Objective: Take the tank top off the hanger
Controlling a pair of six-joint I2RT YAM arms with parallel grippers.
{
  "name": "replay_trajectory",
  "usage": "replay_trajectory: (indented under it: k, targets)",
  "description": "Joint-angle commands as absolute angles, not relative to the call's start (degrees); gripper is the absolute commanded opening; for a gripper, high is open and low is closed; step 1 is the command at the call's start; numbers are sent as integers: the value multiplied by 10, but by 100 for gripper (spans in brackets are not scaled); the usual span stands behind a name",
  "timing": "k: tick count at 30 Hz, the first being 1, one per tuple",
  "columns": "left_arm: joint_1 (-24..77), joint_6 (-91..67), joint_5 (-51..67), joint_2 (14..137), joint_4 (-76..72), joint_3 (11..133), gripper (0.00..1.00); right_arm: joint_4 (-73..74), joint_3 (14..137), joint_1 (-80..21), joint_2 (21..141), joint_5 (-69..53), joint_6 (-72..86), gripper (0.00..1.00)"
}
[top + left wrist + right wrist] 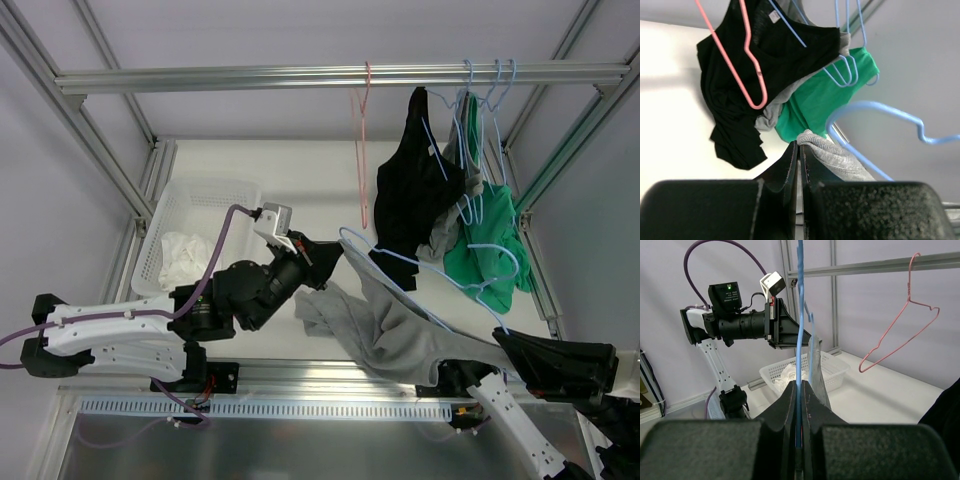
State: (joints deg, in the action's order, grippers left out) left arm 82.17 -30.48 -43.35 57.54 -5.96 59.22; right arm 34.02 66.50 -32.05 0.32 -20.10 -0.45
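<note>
– Tools first: our left tool [328,262] is pinched together on an edge of the grey tank top [400,320], up above the desk [300,190].
– And our right tool [503,338]?
– Clamped on the wire of the blue hanger [800,315]. From its wrist view we see that wire running straight up out of the closed fingers.
– So where do we find the top?
– Off the rail [330,75], stretched in mid-air between our two arms. The blue hanger's wire lies across the cloth and loops out near our left tool, so we count the top as not yet off it.
– What do we see behind it?
– On the rail hang a bare pink hanger [361,150], a black garment [415,190] and a green garment [490,250], the two garments on other blue hangers, with some grey cloth between them.
– And to our left?
– A white basket [200,195] stands on the desk with a white cloth [185,255] inside it.
</note>
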Motion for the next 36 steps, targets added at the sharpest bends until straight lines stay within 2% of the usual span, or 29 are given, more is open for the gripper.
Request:
replay_trajectory:
  k: [1,7,11,17,20,23,28,33,36]
  targets:
    - [825,-322,-480,576,-57,619,0,323,664,-318,9,-202,-19,0]
    - [825,-309,-469,606,-56,666,0,319,665,-318,-19,-161,-20,0]
    - [825,-334,-432,620,-59,642,0,265,641,-318,-42,-59,-12,0]
    - [826,-359,-356,672,-96,620,0,189,623,-318,-5,-47,-4,0]
    - [828,-326,-279,699,-178,603,0,135,604,-318,28,-57,14,0]
    - [834,-252,-138,730,-266,599,0,90,584,-318,54,-36,16,0]
    - [885,-135,37,787,-281,641,0,-29,521,-316,76,-4,39,0]
    - [896,-148,112,857,-294,659,0,-126,483,-316,94,27,76,0]
    - [904,-149,87,903,-294,664,0,-129,504,-317,112,18,74,0]
